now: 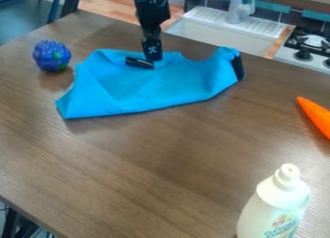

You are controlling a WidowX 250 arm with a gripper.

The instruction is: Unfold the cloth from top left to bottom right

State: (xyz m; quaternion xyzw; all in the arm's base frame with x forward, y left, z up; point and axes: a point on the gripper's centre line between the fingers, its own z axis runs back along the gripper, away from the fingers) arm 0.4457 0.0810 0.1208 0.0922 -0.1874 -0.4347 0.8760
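At twelve o'clock on the cloth is the gripper, grip unclear; unfolding toward five o'clock looks undone.

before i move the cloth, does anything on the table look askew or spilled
The blue cloth lies askew, creased, its far edge dipping unevenly and a dark patch at its right end; that may just be unfinished unfolding. I see no spill or damage.

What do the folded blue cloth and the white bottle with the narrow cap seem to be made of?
The blue cloth looks like matte fabric, perhaps microfibre, since it creases and drapes. The white bottle looks like smooth, faintly glossy plastic, judging by its even surface and rounded shoulders; which plastic is unclear.
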